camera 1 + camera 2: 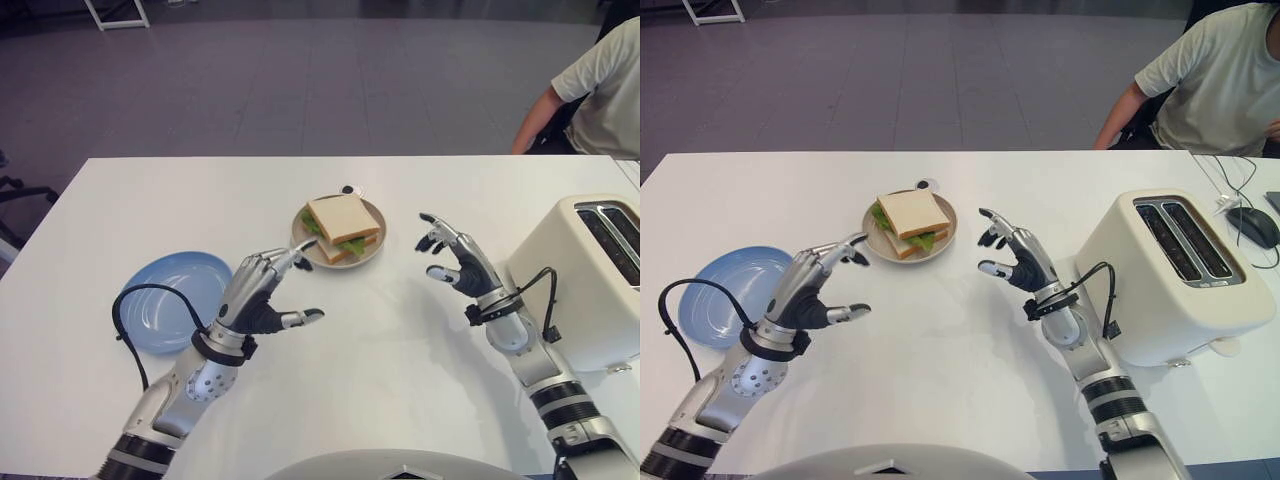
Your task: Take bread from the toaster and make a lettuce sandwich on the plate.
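Observation:
A sandwich of two bread slices with green lettuce showing between them lies on a small tan plate at the table's middle. A cream toaster stands at the right, and I see no bread in its two slots. My left hand hovers open just left of and below the plate, holding nothing. My right hand is open between the plate and the toaster, holding nothing.
A light blue plate lies at the left, with a black cable curving over its near edge. A small dark object sits behind the tan plate. A person in a light shirt sits beyond the table's far right corner.

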{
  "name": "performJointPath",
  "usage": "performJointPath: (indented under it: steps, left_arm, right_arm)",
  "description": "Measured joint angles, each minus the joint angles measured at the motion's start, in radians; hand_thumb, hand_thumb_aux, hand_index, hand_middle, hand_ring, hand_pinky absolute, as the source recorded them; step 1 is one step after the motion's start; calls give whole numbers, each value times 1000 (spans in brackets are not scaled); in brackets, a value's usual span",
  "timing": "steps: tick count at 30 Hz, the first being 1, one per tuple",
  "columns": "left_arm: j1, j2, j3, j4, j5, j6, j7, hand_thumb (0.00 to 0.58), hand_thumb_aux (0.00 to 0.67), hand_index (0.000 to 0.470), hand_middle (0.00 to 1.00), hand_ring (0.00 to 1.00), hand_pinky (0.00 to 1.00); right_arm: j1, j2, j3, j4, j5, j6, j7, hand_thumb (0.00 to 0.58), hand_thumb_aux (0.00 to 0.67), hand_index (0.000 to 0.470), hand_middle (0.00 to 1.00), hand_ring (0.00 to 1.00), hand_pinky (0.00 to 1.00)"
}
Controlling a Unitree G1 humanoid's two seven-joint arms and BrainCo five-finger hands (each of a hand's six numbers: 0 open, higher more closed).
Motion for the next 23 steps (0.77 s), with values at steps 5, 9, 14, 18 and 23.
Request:
performJointPath:
  steps: [5,9,14,18,23]
  left_arm:
    - [25,-69,-24,66,-253,-68,-161,0,0,0,0,0,0]
    - [37,-105,-17,79,-374,-85,-270,0,0,0,0,0,0]
    - [43,-145,-9,102,-373,-89,-346,0,0,0,0,0,0]
    - [45,-167,13,122,-335,-86,-363,0,0,0,0,0,0]
    - [57,-193,40,121,-302,-86,-376,0,0,0,0,0,0]
  right_arm:
    - [19,67,-1,11,244,-57,198,0,0,0,0,0,0]
    - [32,81,-58,-17,401,-39,311,0,0,0,0,0,0]
    - [45,93,-97,-26,437,-30,386,0,0,0,0,0,0]
    - [45,109,-121,-26,435,-27,412,0,0,0,0,0,0]
    - [44,121,-134,-14,425,-23,440,0,0,0,0,0,0]
